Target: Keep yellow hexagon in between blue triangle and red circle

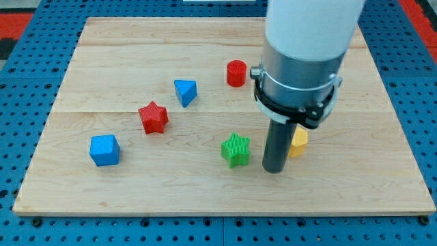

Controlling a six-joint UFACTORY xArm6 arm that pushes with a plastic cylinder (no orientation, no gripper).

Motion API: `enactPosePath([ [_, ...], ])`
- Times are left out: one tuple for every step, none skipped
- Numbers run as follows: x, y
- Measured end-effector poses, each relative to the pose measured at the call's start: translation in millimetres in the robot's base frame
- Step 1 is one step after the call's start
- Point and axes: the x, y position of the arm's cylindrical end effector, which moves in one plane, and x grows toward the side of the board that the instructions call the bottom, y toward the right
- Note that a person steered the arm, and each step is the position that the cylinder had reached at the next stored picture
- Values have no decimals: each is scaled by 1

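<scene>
1. A pale wooden board filled most of the view, resting on a blue pegboard.

2. The arm's thick white and grey body came down from the view's top right and hid the board's upper right corner; whatever lay behind it could not be seen.

3. The arm carried no pincer, so there was nothing to be open or closed — only a straight dark rod, and my tip rested on the board low and right of centre.

4. The yellow hexagon sat just beside the rod on the view's right, partly hidden by it; whether they touched could not be told.

5. A green star lay near my tip on the view's left, clearly apart from it.

6. The blue triangle and the red circle sat up the board, left of the arm, with a bare gap between them.

7. A red star and a blue cube lay further towards the lower left.

8. Judged from this layout, the approach step was in hand: the hexagon was well apart from its slot. The next move seemed to call for getting my tip to the hexagon's lower right side, then pushing it up and left — steering above the green star.
</scene>
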Motion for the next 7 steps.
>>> enactPosePath([
  [10,51],
  [-19,35],
  [-57,-7],
  [-57,-11],
  [-55,-1],
  [-53,33],
  [-67,38],
])
